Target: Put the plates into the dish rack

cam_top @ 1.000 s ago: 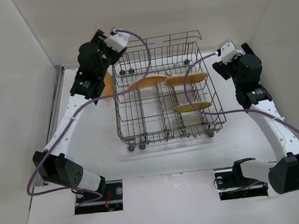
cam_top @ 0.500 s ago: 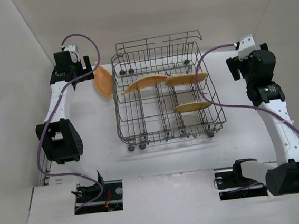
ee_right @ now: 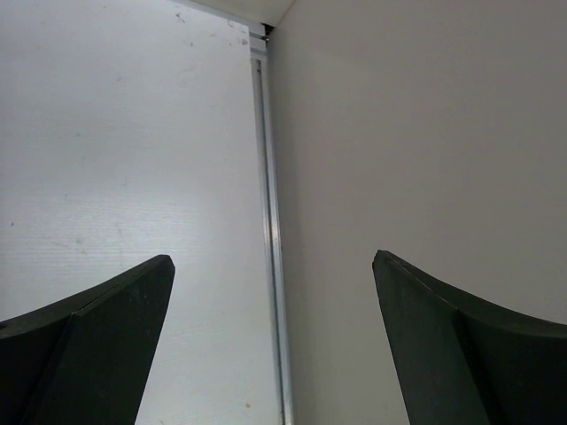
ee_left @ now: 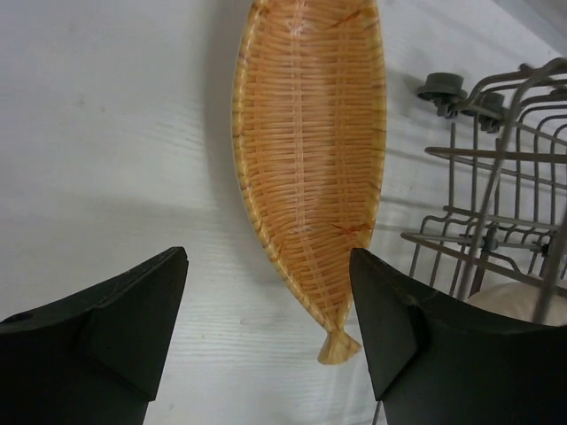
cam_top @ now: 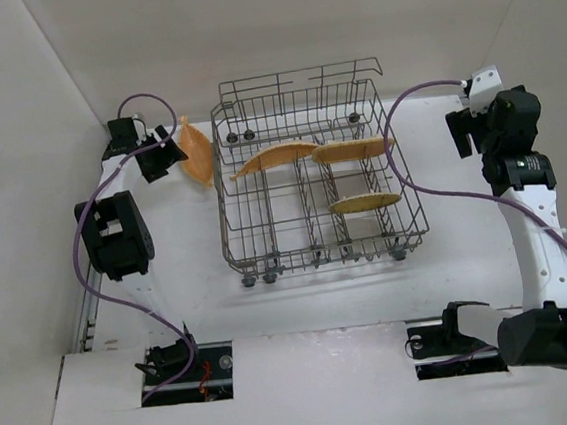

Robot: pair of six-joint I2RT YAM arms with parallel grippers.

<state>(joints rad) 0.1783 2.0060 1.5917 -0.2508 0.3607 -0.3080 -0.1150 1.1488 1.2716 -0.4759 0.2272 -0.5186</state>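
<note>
With the left pincer open and empty, the stray plate tilted just ahead of it beside the dish rack, we favour closing squarely on its near rim.

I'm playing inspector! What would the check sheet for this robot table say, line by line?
Surface: white table, carrying the rack and one loose plate.
Job's things: dish rack holds a left plate, a right plate and a near plate; the loose plate sits tilted outside its left side.
Clutter: nothing seen.
Grippers: left gripper open, aimed at the loose plate, not touching; right gripper open, empty.
Cables: right purple cable crosses the rack's right side in the top view; left purple cable loops beside its arm.
Surroundings: white walls; metal rail at the wall's foot.
</note>
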